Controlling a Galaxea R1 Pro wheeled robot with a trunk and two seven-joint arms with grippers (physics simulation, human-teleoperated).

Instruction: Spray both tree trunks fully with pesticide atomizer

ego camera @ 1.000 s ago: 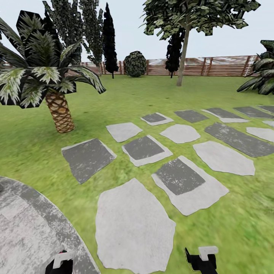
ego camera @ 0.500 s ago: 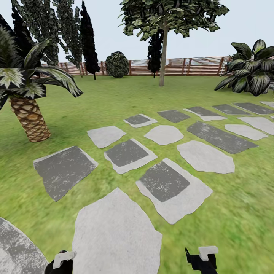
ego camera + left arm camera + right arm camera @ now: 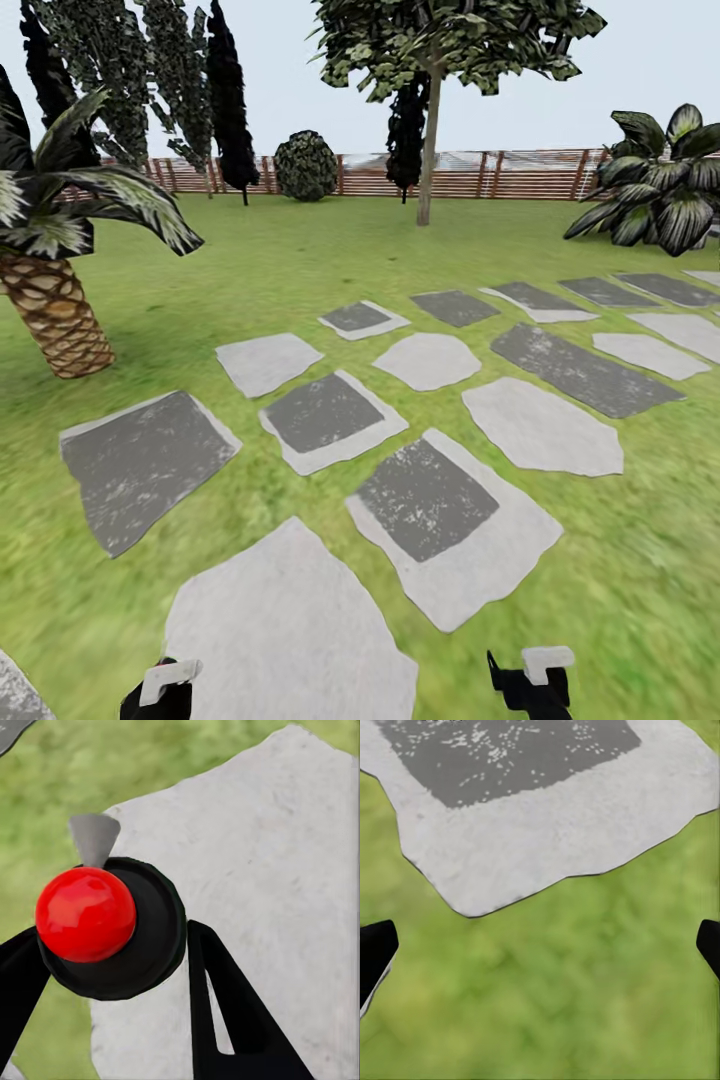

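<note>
Gripping the red-knobbed black round atomizer point(image 3: 105, 926) in my left claw point(image 3: 112, 967) over a pale grey stepping stone point(image 3: 270, 870); right claw point(image 3: 540, 952) spread wide above grass; thin-trunked leafy tree point(image 3: 428, 140) upper centre.

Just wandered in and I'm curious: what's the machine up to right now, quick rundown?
Left claw shut on the atomizer. Right claw open, over grass. Broad-crowned tree far ahead by the fence; stepping stones between.

the head view looks forward and down across the lawn point(image 3: 620, 590) to the far fence point(image 3: 500, 175). both wrist views point steeply down, close to the ground: the left over the pale stepping stone point(image 3: 285, 870) at the head frame's bottom point(image 3: 280, 640), the right over grass.
</note>
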